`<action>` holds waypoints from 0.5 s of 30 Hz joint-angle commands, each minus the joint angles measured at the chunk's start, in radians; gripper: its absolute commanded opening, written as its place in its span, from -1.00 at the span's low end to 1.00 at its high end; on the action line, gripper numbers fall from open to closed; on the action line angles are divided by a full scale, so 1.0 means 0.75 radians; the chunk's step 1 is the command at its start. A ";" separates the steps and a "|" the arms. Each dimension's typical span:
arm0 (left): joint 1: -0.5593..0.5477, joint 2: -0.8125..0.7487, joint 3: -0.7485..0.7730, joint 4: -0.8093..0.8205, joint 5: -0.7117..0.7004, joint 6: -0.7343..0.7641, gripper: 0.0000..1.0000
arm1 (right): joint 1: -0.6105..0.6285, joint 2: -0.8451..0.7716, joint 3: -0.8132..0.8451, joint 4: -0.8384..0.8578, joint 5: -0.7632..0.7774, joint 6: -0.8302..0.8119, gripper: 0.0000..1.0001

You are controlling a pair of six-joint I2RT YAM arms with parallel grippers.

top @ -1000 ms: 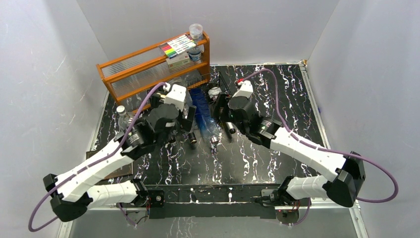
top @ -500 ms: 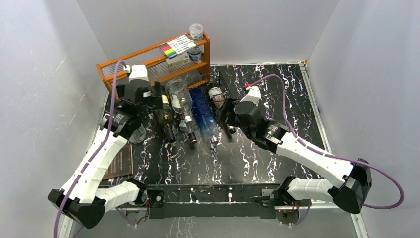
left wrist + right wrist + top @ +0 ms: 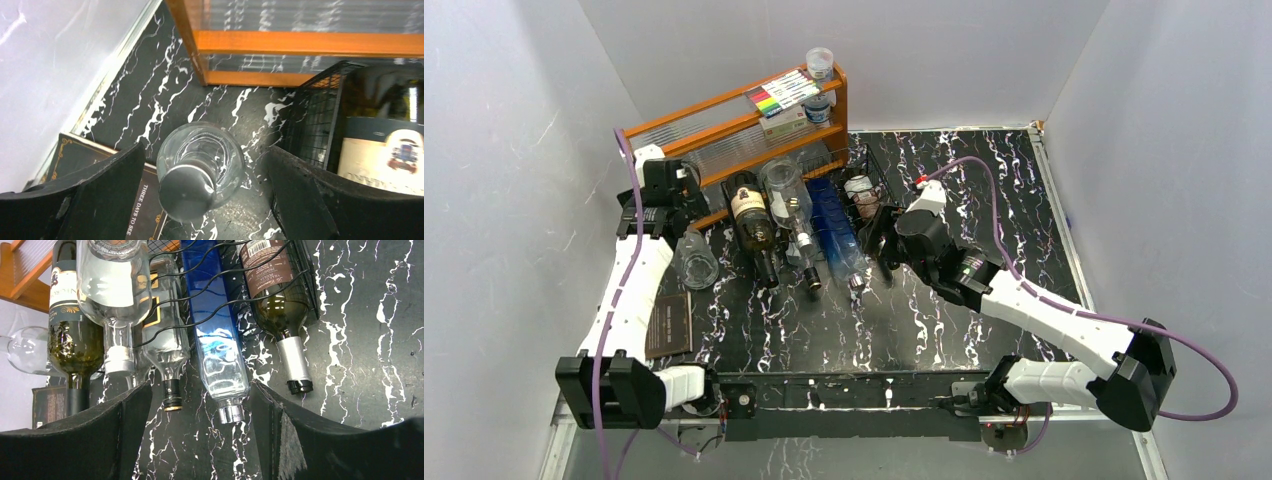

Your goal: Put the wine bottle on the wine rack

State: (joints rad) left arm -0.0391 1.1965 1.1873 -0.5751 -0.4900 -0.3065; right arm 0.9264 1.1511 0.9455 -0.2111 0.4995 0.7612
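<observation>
One clear wine bottle (image 3: pixel 200 170) is standing on the desk (image 3: pixel 944 320) at nine o'clock of the wine rack (image 3: pixel 312 120). Both the left fingers (image 3: pixel 110 195), straddling it untouched, and the right fingers (image 3: pixel 125 435) are hanging open. Advisable: centring below the cap (image 3: pixel 182 192) before closing.

Five bottles lie necks-forward in the black wire wine rack (image 3: pixel 225 285): a foil-capped green wine bottle, another green wine bottle (image 3: pixel 280 305), a blue bottle (image 3: pixel 215 340), and two clear ones. The right claw (image 3: pixel 200 390) gapes above the marbled counter (image 3: pixel 360 340).
</observation>
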 commanded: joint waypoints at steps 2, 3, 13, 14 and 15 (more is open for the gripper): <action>0.045 0.022 -0.059 0.058 0.041 -0.063 0.73 | -0.004 -0.064 -0.002 0.048 0.021 0.008 0.63; 0.047 0.030 -0.067 0.055 0.013 -0.071 0.69 | -0.004 -0.069 -0.005 0.048 0.027 0.006 0.63; 0.054 0.014 -0.193 0.111 -0.009 -0.115 0.11 | -0.006 -0.110 -0.014 0.044 0.050 -0.021 0.62; 0.054 0.013 -0.197 0.106 -0.017 -0.110 0.03 | -0.006 -0.115 -0.020 0.045 0.050 -0.020 0.63; 0.054 0.004 -0.199 0.100 -0.022 -0.105 -0.06 | -0.006 -0.120 -0.025 0.043 0.052 -0.016 0.63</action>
State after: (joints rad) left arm -0.0074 1.2343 1.0534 -0.5060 -0.4873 -0.3775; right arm 0.9249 1.0992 0.9371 -0.2104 0.5076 0.7551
